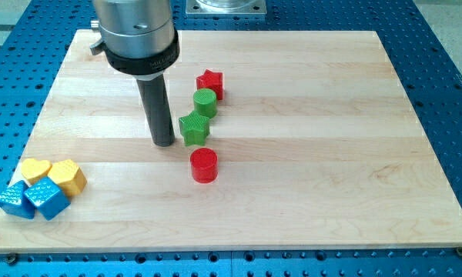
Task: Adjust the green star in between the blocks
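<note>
Camera view: my tip [164, 143] just left of green star [193, 128] (no long axis).

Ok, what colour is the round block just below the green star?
Red: the red cylinder, nearest the view's bottom in that column, under the green star. The camera view shows it plainly.

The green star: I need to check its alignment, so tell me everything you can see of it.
The green star is a small, ribbed, plastic-looking block lying flat on the wooden board. It touches the green cylinder above it; a gap separates it from the red cylinder below. My tip sits just at its left side.
</note>
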Action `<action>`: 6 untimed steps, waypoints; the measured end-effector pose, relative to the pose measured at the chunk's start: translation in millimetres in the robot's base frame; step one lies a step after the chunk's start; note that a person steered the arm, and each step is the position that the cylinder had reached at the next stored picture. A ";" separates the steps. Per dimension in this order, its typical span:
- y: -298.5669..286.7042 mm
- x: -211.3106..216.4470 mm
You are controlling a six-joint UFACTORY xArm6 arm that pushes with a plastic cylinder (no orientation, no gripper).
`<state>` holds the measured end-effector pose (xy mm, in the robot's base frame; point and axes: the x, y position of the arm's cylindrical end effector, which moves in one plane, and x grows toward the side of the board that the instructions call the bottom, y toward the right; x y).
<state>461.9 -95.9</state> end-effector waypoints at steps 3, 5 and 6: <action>15.3 0.0; 18.4 0.0; 20.0 0.0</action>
<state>461.9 -75.9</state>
